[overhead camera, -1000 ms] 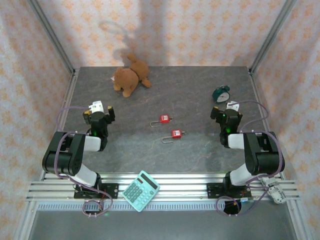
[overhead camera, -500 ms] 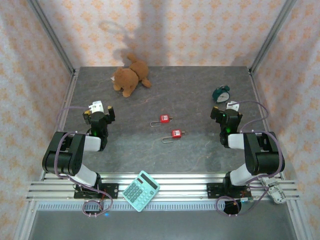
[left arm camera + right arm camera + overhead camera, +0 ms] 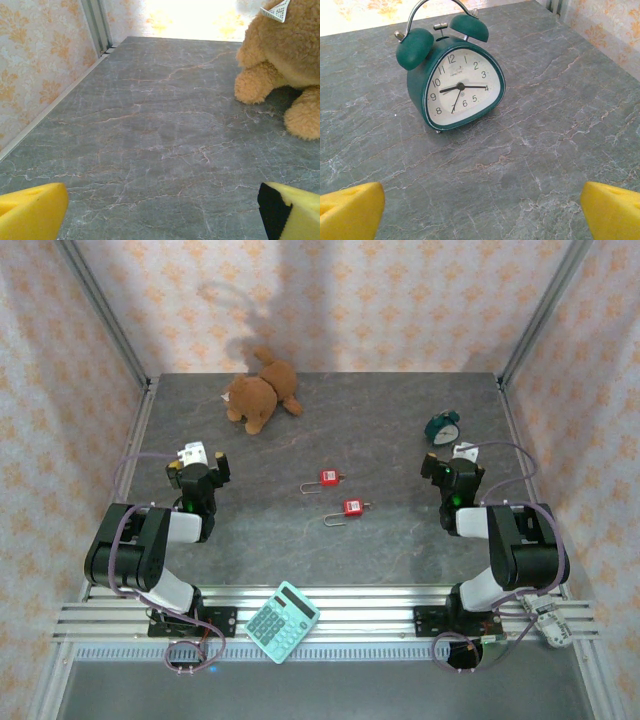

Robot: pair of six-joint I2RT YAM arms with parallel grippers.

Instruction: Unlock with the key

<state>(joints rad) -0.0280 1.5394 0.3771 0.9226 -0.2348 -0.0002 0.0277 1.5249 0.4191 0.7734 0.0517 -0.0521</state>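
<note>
While both arms wait low at the near edge, the job's things lie out on the table (image 3: 400, 540) to the left of the clock (image 3: 442, 428) and a little nearer the arms: two red padlocks, the upper lock (image 3: 328, 477) and, just beside it, the lower lock (image 3: 352, 507).

The right gripper (image 3: 452, 475) sits just this side of the clock, its yellow pads (image 3: 350, 210) spread to the edges of its wrist view with nothing between them. The left gripper (image 3: 200, 468) is far to the left of the clock, spread just as wide and empty, and looks toward the bear (image 3: 280, 75).

From the right gripper the locks lie off to its left. From the left gripper they lie to its right and further away, so the right arm looks the nearer one. Each lock lies roughly crosswise, slightly tilted, with its shackle toward the left arm and its red body toward the clock.

A silver bit (image 3: 368, 505) pokes out of the lower lock's body on the clock side. I take it for the key, but it is too small to be sure. The same goes for the upper lock, and I cannot tell whether either shackle is latched.
</note>
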